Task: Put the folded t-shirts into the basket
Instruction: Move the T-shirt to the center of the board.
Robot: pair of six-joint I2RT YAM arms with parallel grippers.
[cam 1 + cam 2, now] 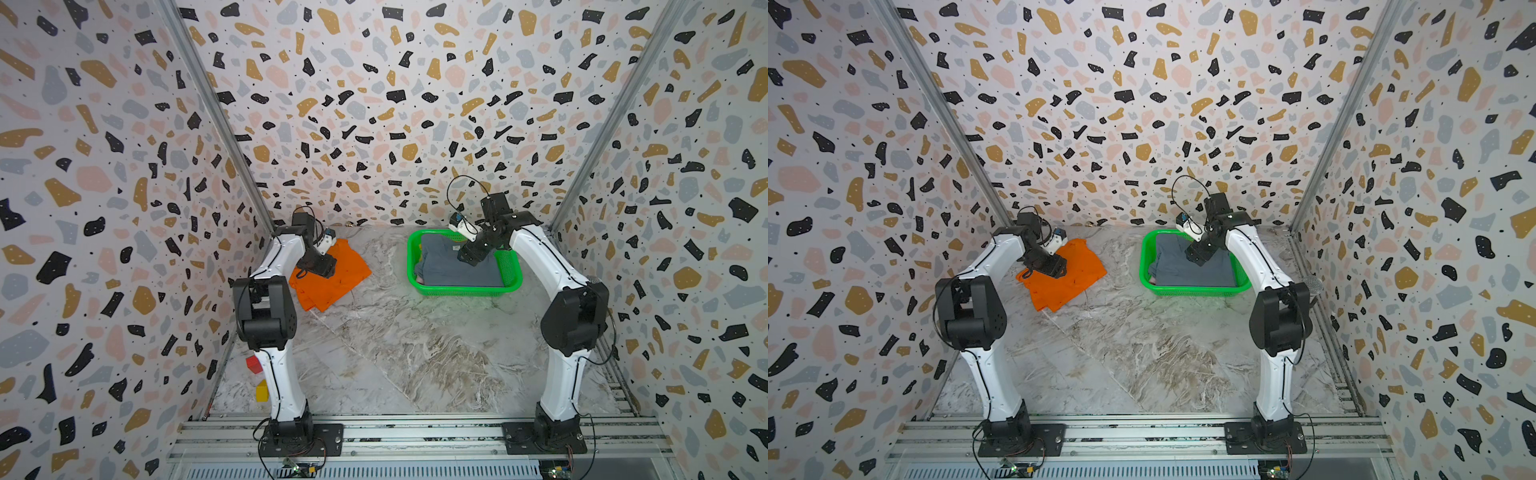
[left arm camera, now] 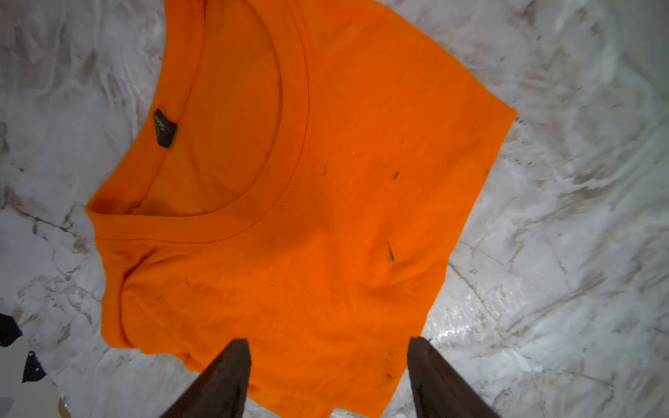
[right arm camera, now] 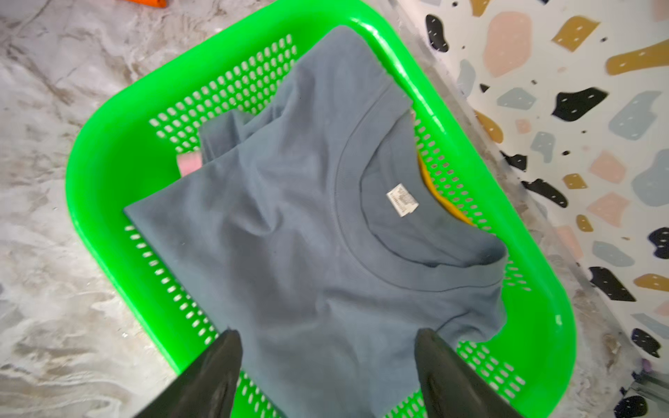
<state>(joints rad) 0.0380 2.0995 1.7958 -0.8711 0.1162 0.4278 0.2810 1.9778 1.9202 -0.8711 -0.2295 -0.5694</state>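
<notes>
Two parted left fingers (image 2: 224,380) over orange t-shirt (image 2: 325,217)

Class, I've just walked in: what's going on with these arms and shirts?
Two robot arms are packing folded t-shirts into the green basket. The grey t-shirt lies on top inside, with a pink t-shirt and a yellow t-shirt peeking out beneath. The right gripper hovers open over it, holding nothing. The orange t-shirt lies on the table under the open left gripper, not yet gripped.
</notes>
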